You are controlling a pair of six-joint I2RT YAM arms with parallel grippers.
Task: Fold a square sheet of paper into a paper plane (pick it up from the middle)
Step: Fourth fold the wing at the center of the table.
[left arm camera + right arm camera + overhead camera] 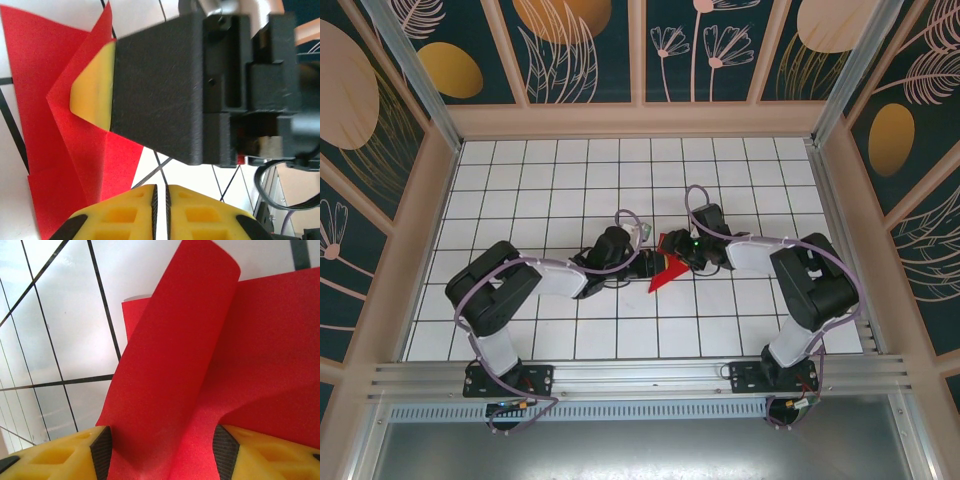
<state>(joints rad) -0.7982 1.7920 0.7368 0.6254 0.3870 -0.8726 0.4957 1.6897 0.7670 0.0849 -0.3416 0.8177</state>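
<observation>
Red and already creased, the square sheet of paper lies in the middle of the desk between the two arms, with angled flaps but no dart shape yet. The right hand is spread and straddles a flap standing up between its fingers. The left hand sits just beside, fingers nearly closed on nothing I can see, so I'd say most folds remain.

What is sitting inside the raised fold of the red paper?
One yellow finger of the right tool sits in the fold of the square sheet of paper. The black tool body covers its other finger, and the paper hides the table beneath.
</observation>
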